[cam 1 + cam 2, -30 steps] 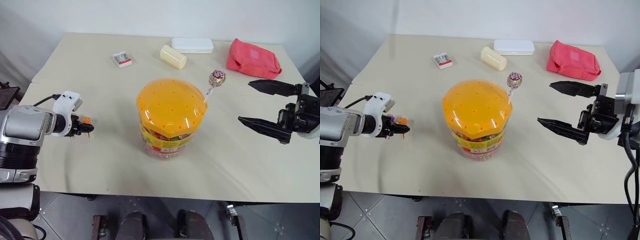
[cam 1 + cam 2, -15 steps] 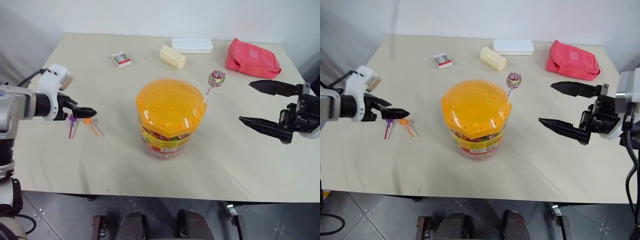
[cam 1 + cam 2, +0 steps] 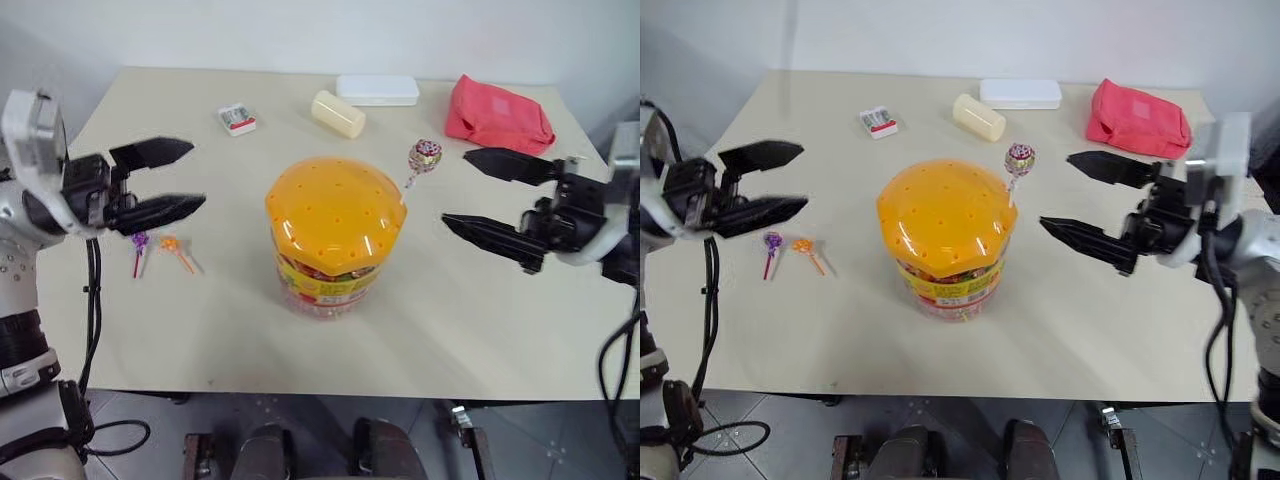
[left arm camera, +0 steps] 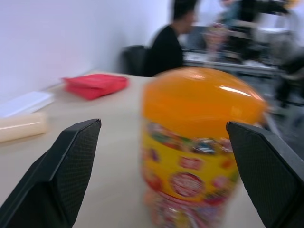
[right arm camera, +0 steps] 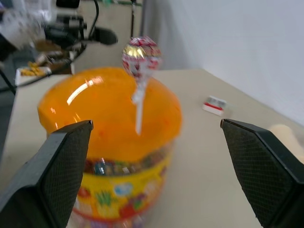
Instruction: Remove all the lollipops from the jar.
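Both claws, left and right, gape wide beside the jar. Right wrist view shows a shiny lollipop stuck in its many-sided, hole-dotted orange lid.

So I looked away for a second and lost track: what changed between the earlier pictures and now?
The left pincer let go of an orange-stick lollipop, which now lies on the table beside a purple one, then rose, opened and turned toward the jar. The right pincer, open throughout, edged toward the jar. The jar and its standing lollipop stayed put.
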Controlling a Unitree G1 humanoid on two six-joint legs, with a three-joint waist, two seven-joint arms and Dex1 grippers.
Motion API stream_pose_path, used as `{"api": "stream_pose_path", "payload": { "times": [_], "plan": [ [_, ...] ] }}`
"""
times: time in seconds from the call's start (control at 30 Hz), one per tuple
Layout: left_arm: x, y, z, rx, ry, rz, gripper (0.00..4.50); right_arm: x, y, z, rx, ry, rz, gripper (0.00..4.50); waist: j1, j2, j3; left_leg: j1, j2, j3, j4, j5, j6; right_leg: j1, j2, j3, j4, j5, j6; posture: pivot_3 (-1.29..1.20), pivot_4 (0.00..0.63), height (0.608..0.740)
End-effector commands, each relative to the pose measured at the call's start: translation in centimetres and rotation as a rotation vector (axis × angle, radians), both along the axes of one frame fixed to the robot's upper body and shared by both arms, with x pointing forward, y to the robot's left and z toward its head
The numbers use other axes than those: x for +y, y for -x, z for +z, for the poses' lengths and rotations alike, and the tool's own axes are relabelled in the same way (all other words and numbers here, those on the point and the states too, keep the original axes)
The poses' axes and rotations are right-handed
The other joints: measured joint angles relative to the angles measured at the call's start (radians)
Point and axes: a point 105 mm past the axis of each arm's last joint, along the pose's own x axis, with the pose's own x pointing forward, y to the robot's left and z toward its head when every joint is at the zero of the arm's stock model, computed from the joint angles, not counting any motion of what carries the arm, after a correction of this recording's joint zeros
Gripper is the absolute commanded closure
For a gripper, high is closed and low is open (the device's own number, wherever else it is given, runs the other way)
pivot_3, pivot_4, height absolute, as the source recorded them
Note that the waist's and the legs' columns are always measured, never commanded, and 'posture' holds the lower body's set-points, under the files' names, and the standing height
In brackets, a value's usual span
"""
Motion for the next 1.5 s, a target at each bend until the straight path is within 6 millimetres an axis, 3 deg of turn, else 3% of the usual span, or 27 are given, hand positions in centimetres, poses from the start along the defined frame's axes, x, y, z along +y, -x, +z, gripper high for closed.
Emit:
{"api": "stream_pose_path", "payload": {
  "times": [0.03,0.1,0.2,0.57,0.6,0.67,0.83,0.97,1.07,1.13,1.23,1.33,1.5],
  "plan": [
    [0.4,1.4,-0.1,-0.051,-0.034,-0.090,0.01,1.6,0.6,0.9,-0.031,-0.028,0.080,0.00,0.003,0.000,0.000,0.000,0.000,0.000,0.000,0.000,0.000,0.000,0.000,0.000,0.000,0.000,0.000,0.00,0.150,0.740],
    [0.5,1.6,-0.7,-0.045,-0.053,-0.112,0.01,2.5,0.4,1.0,-0.030,-0.032,0.114,0.00,0.004,0.000,0.000,0.000,0.000,0.000,0.000,0.000,0.000,0.000,0.000,0.000,0.000,0.000,0.000,0.00,0.150,0.740],
    [0.3,1.6,-0.7,-0.051,-0.048,-0.117,0.00,3.2,0.0,1.3,-0.029,-0.064,0.133,0.58,0.008,0.000,0.000,0.000,0.000,-0.001,0.000,0.000,0.000,0.000,0.000,0.000,0.000,0.000,0.000,0.00,0.150,0.740],
    [0.1,2.0,-0.6,-0.053,-0.030,-0.140,0.00,3.0,-0.5,1.7,-0.040,-0.047,0.131,4.31,0.003,0.000,0.000,0.000,0.000,-0.001,0.000,0.000,0.000,0.000,0.000,0.000,0.000,0.000,0.000,0.00,0.150,0.740],
    [0.1,2.0,-0.6,-0.053,-0.030,-0.141,0.00,3.0,-0.5,1.7,-0.045,-0.046,0.129,4.46,0.003,0.000,0.000,0.000,0.000,0.000,0.000,0.000,0.000,0.000,0.000,0.000,0.000,0.000,0.000,0.00,0.150,0.740],
    [0.1,1.9,-0.5,-0.053,-0.029,-0.145,0.00,2.8,-0.7,2.4,-0.068,-0.053,0.110,4.46,0.001,0.000,0.000,0.000,0.000,-0.001,0.000,0.000,0.000,0.000,0.000,0.000,0.000,0.000,0.000,0.00,0.150,0.740],
    [-0.1,1.5,-0.3,-0.055,-0.024,-0.170,0.00,1.4,-1.1,6.2,-0.182,-0.134,-0.002,4.46,0.000,0.000,0.000,0.000,0.000,-0.001,0.000,0.000,0.000,0.000,0.000,0.000,0.000,0.000,0.000,0.00,0.150,0.740],
    [-0.1,1.3,-0.4,-0.051,-0.026,-0.183,0.00,-1.8,-2.1,8.6,-0.238,-0.164,-0.218,4.46,0.001,0.000,0.000,0.000,0.000,-0.001,-0.001,0.000,0.000,0.000,0.000,0.000,0.000,0.000,0.000,0.00,0.150,0.740],
    [-0.1,1.2,-0.5,-0.046,-0.031,-0.190,0.00,-5.1,-3.0,8.9,-0.224,-0.117,-0.415,4.46,0.002,0.000,0.000,0.000,0.000,-0.001,-0.001,0.000,0.000,0.000,0.000,0.000,0.000,0.000,0.000,0.00,0.150,0.740],
    [-0.1,1.1,-0.6,-0.038,-0.041,-0.192,0.00,-8.4,-4.4,7.0,-0.137,-0.002,-0.603,4.46,0.004,0.000,0.000,0.000,0.000,0.000,-0.002,0.000,0.000,0.000,0.000,0.000,0.000,0.000,0.000,0.00,0.150,0.740],
    [0.1,0.8,-0.7,-0.028,-0.054,-0.180,0.00,-12.8,-5.8,1.5,0.094,0.224,-0.785,4.46,0.006,-0.001,0.000,0.000,0.000,0.000,-0.002,-0.001,0.001,0.000,0.000,0.000,-0.001,0.000,0.000,0.00,0.150,0.740],
    [0.3,0.8,-0.3,-0.038,-0.047,-0.181,0.00,-15.5,-5.8,-3.7,0.333,0.354,-0.872,4.46,0.000,-0.001,0.000,0.000,0.000,0.002,-0.002,-0.001,0.001,0.000,0.000,0.001,-0.001,0.000,0.000,0.00,0.150,0.740],
    [0.6,1.0,0.2,-0.046,-0.051,-0.177,0.00,-18.3,-5.6,-9.2,0.525,0.379,-0.996,4.46,-0.013,-0.001,0.000,0.000,0.000,0.002,-0.002,0.000,0.001,-0.001,0.000,0.001,-0.001,0.000,0.000,0.00,0.150,0.740]
  ]
}}
